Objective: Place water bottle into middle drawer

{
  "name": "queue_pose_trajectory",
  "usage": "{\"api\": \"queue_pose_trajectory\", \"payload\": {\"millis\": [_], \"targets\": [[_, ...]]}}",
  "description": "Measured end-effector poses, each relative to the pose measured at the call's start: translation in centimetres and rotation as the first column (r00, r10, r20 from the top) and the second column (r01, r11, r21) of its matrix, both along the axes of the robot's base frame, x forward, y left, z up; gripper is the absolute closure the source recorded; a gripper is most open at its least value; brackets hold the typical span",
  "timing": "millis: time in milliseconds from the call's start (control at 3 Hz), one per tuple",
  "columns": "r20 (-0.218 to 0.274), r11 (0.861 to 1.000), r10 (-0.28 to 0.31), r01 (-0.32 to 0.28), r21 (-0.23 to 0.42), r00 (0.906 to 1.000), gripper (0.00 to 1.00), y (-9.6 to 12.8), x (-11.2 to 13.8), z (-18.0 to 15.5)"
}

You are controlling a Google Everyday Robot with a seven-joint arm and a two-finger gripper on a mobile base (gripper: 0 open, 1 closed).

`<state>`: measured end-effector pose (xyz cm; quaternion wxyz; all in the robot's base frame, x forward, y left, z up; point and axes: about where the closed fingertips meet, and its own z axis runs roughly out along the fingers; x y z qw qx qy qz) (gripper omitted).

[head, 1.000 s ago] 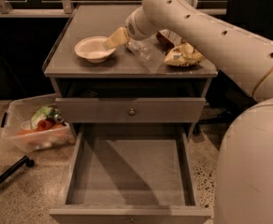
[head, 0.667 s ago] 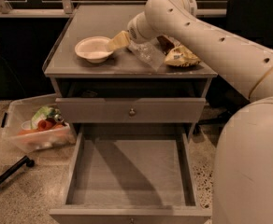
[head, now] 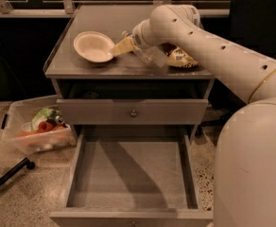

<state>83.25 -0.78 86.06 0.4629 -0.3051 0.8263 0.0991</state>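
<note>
The water bottle [head: 150,56] is clear and lies on the cabinet top [head: 81,67], between a white bowl and a brown snack bag. My gripper [head: 139,42] is at the end of the cream arm, right at the bottle's upper left end, and its yellow fingers reach to the bowl's rim. The middle drawer [head: 131,174] is pulled wide open below, a deep grey box with nothing in it.
A white bowl [head: 93,46] lies left of the bottle, and a brown snack bag [head: 178,56] lies to its right. A partly open drawer with a round knob [head: 133,112] sits above the open drawer. A plastic bin [head: 36,129] stands on the floor at left.
My arm has dropped lower over the cabinet top and the wrist has settled closer to the bottle. The bowl has shifted and tipped, but the bottle and brown bag have not moved.
</note>
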Motion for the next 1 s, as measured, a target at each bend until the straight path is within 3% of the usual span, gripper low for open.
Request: {"api": "queue_pose_trajectory", "payload": {"millis": [1000], "targets": [[0.070,0.999,-0.030,0.031,-0.013,0.9971,0.00,-1.8,0.0,1.3]]}}
